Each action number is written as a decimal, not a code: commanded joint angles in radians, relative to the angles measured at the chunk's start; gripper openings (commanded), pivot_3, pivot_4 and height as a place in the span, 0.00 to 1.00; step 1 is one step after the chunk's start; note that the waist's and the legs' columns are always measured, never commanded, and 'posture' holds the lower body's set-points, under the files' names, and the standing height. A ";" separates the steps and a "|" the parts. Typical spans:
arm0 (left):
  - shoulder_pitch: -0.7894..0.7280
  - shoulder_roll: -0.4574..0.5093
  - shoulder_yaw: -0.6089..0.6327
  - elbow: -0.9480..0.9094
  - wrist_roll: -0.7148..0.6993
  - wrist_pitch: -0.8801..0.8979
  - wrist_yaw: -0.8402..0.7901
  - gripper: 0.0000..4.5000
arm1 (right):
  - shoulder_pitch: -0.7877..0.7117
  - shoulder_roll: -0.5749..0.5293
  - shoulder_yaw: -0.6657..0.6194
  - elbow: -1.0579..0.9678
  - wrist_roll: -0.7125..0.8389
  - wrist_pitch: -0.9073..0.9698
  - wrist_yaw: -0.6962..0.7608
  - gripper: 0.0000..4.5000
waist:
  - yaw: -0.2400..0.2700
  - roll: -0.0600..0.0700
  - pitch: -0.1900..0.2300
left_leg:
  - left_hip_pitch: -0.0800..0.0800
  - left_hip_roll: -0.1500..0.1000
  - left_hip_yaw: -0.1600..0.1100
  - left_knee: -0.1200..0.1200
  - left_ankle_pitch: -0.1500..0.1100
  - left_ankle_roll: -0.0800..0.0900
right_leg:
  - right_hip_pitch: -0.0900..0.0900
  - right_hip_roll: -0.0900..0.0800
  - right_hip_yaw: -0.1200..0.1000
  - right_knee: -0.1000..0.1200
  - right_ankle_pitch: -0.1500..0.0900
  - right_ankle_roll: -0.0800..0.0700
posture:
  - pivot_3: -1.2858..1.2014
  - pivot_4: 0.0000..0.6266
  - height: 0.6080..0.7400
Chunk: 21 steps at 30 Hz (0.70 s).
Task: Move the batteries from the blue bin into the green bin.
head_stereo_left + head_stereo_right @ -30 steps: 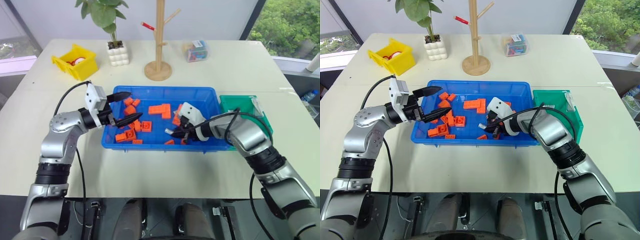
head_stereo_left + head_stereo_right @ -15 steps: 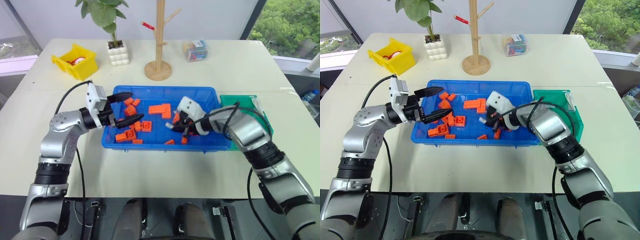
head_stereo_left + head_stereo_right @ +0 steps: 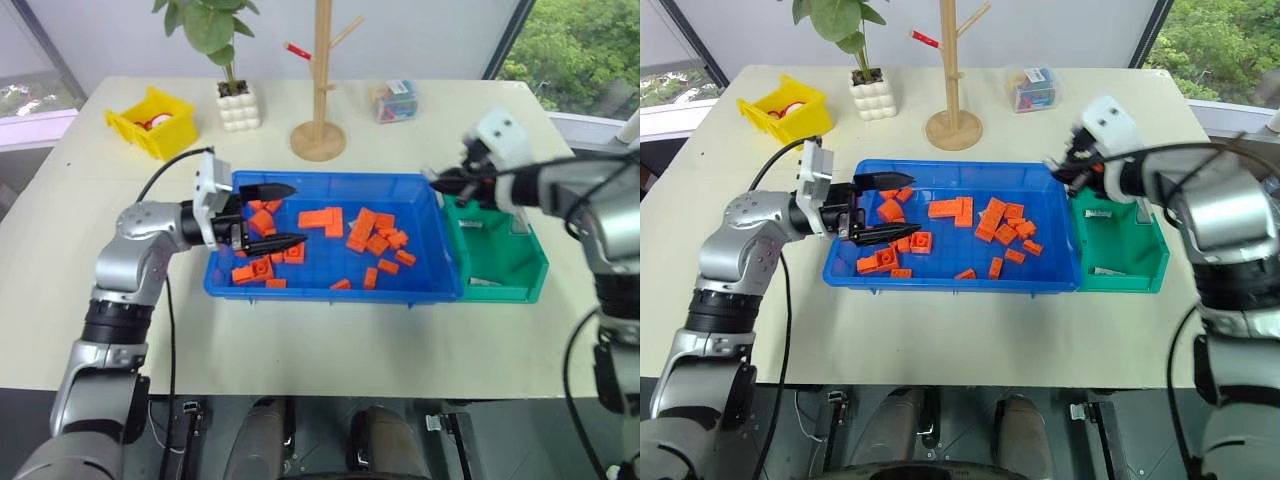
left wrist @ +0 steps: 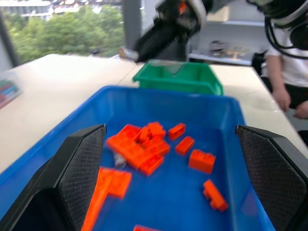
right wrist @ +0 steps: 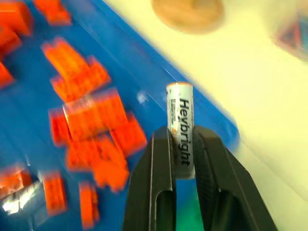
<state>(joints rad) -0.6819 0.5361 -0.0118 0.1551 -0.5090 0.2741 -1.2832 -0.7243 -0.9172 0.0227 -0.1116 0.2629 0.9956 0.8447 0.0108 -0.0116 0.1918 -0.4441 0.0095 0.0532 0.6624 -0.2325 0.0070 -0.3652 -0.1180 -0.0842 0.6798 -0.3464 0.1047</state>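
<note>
left claw spread, right claw clamped

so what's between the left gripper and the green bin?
Loose orange bricks on the blue bin's floor, then its far wall before the green bin; clearest in the left wrist view.

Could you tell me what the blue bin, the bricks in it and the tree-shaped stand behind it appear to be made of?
Blue bin: apparently moulded plastic, with a uniform colour and slight sheen. Orange bricks: likely hard plastic, with studded tops and crisp edges. Tree-shaped stand: seemingly pale, unpainted wood with a matte surface.
</note>
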 commanded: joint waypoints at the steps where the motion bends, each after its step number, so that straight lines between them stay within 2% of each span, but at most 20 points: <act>1: -0.056 -0.009 0.000 0.045 0.019 -0.041 -0.020 1.00 | 0.066 -0.054 -0.113 -0.068 0.015 0.021 -0.024 0.01 | 0.000 0.000 0.000 | 0.000 0.000 0.000 0.000 0.000 0.000 | 0.000 0.000 0.000 0.000 0.000 0.000 | 0.52 0.24 1.00; 11: -0.115 -0.049 0.012 0.225 0.095 -0.160 -0.006 1.00 | 0.275 -0.044 -0.195 -0.066 0.021 -0.020 -0.082 0.01 | 0.000 0.000 0.000 | 0.001 0.000 0.001 0.000 0.000 0.000 | 0.001 0.000 0.000 -0.001 0.000 0.000 | 0.52 0.24 1.00; 13: -0.110 -0.043 0.021 0.229 0.095 -0.164 0.004 1.00 | 0.285 -0.048 -0.193 -0.060 0.018 -0.036 -0.087 0.24 | 0.000 0.000 0.000 | 0.001 0.000 0.001 0.000 0.000 0.000 | 0.001 0.000 0.000 -0.001 0.000 0.000 | 0.52 0.24 1.00; 14: -0.107 -0.039 0.026 0.228 0.094 -0.163 0.008 1.00 | 0.286 -0.050 -0.192 -0.056 0.018 -0.041 -0.088 0.29 | 0.000 0.000 0.000 | 0.001 0.000 0.001 0.000 0.000 0.000 | 0.001 0.000 0.000 -0.001 0.000 0.000 | 0.52 0.24 1.00; 16: -0.095 -0.027 0.036 0.216 0.089 -0.157 0.016 1.00 | 0.282 -0.055 -0.188 -0.049 0.019 -0.051 -0.086 0.52 | 0.000 0.000 0.000 | 0.001 0.000 0.000 0.000 0.000 0.000 | 0.001 0.000 0.000 -0.001 0.000 0.000 | 0.52 0.24 1.00; 21: -0.067 -0.004 0.050 0.185 0.083 -0.141 0.028 1.00 | 0.258 -0.098 -0.137 -0.007 -0.038 -0.135 -0.085 0.99 | 0.000 0.000 0.000 | 0.001 0.000 0.000 0.000 0.000 0.000 | 0.001 0.000 0.000 -0.001 0.000 0.000 | 0.52 0.24 1.00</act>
<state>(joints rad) -0.7496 0.5175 0.0147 0.3759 -0.4150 0.1301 -1.2600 -0.4384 -0.9827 -0.1123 -0.1218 0.2558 0.9049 0.7620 0.0106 -0.0115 0.1918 -0.4434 0.0098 0.0535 0.6628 -0.2324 0.0070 -0.3643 -0.1180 -0.0842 0.6786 -0.3464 0.1047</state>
